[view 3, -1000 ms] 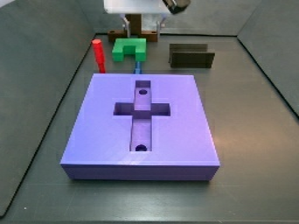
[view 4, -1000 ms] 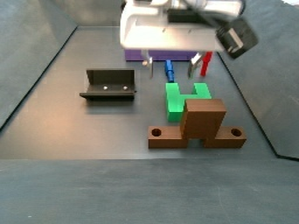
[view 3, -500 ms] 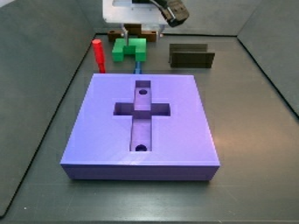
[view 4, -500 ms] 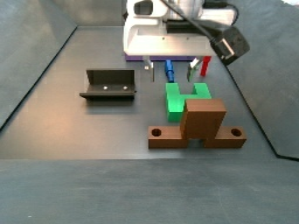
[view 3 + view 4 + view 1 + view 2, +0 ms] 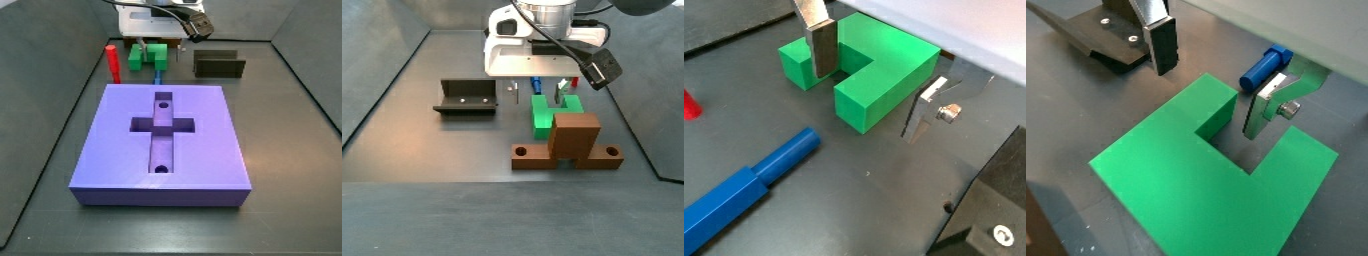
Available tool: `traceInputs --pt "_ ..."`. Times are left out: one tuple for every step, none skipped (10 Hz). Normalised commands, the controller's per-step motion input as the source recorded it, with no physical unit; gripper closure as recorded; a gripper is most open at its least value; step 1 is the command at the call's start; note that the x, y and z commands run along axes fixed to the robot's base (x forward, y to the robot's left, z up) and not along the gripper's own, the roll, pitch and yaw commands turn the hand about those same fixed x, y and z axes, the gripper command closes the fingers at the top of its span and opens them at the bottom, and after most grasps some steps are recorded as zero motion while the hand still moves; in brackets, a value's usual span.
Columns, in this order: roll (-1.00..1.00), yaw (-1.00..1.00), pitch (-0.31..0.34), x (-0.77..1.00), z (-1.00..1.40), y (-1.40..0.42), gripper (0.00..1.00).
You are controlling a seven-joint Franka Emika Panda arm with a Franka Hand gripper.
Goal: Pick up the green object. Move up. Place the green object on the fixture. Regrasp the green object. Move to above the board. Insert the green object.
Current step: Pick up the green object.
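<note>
- Green object (image 5: 551,109) rests on the floor, just behind the brown T-shaped block (image 5: 572,141).
- Gripper (image 5: 1207,75) is low over the green object, plates spread wide, gripping nothing.
- One finger (image 5: 820,48) sits in the notch; the other finger (image 5: 925,108) stands outside one arm.

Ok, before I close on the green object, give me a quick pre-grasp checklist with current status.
1. End effector open: ok.
2. End effector down at the green object: ok, fingers straddle one arm of it in both wrist views.
3. Pads touching the block: cannot tell.
4. Blue peg and red peg outside the fingers: ok.
5. Fixture unoccupied: ok.
6. Board recess unobstructed: ok.
</note>
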Motion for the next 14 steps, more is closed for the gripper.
traceInputs --pt "0.10 0.00 0.000 0.00 -0.23 0.02 0.00" --pt "0.08 0.00 0.000 0.00 -0.22 0.00 0.00" --pt "0.05 0.00 0.000 0.00 -0.25 0.00 0.00" --pt "0.06 0.00 0.000 0.00 -0.16 0.00 0.00" --pt "0.04 0.00 0.000 0.00 -0.03 0.00 0.00" --pt "0.00 0.00 0.000 0.00 0.00 0.00 0.00" --pt "0.00 0.00 0.000 0.00 0.00 0.00 1.00" --pt "0.00 0.00 0.000 0.00 0.00 0.00 1.00" --pt "0.00 0.00 0.000 0.00 0.00 0.00 1.00" --pt "0.00 0.00 0.000 0.00 0.00 0.00 1.00" --pt "0.00 0.00 0.000 0.00 0.00 0.00 1.00" --pt "0.00 0.00 0.000 0.00 0.00 0.00 1.00" --pt "0.00 0.00 0.000 0.00 0.00 0.00 1.00" --pt "0.00 0.00 0.000 0.00 0.00 0.00 1.00"
